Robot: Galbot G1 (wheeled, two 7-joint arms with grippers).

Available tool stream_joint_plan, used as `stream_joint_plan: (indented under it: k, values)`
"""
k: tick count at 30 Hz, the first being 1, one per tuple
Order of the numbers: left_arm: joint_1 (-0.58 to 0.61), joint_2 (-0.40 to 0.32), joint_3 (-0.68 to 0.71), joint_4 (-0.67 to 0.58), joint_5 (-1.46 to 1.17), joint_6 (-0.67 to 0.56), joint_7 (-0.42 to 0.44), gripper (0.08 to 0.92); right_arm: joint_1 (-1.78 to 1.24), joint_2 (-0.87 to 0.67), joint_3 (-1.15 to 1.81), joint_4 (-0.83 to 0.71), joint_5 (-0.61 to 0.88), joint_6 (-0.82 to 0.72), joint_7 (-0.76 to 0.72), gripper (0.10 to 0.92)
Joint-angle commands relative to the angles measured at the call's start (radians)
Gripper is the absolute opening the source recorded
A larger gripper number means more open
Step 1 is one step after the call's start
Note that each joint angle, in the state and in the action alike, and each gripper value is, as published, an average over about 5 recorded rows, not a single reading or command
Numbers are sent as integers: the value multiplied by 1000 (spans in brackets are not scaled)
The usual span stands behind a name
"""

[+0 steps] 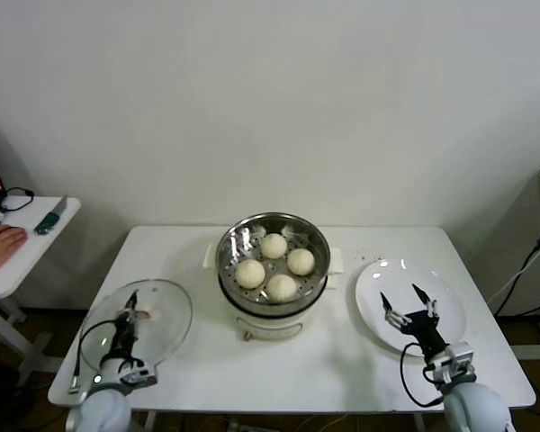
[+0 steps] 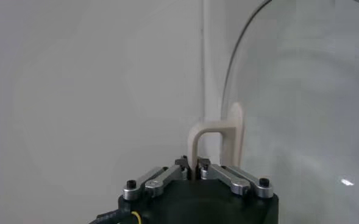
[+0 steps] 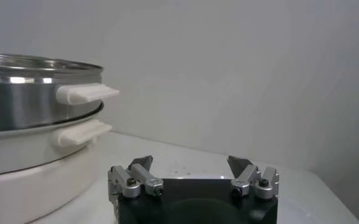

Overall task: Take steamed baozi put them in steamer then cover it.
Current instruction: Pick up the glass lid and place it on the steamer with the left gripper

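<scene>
Baozi (image 1: 274,246), four of them, sit together inside the steamer (image 1: 317,273), which stands near the middle of our table (image 1: 342,369), closer to its back edge. Our left claw (image 1: 128,317) is closed on the white handle (image 2: 216,141) of the cover (image 1: 166,315); in the left wrist view we see its fingertips pinched against the handle's near leg. The cover itself is at the table's front-left corner, its glass reaching just past the left edge. Our right claw (image 1: 409,304) hovers over the white plate (image 1: 373,288) near the table's right edge, its jaws spread wide and gripping nothing. From the right wrist view we see the steamer's steel wall (image 3: 27,97) and its white side handles off to one side, apart from that claw.
</scene>
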Motion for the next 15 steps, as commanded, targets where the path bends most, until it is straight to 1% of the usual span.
stream_joint_plan:
  k: [1, 8, 12, 15]
  values:
    - [84, 55, -3, -212, -35, 115, 1, 150, 18, -12, -2, -16, -8, 2, 0, 823]
    - [160, 146, -7, -440, -91, 274, 40, 150, 43, -38, -14, -30, -12, -1, 1, 823]
    - [170, 216, -6, -536, -126, 345, 69, 150, 61, -50, -25, -41, -16, -2, 1, 823]
    - [156, 273, 13, -587, -168, 396, 94, 150, 75, -56, -35, -49, -24, -3, 1, 823]
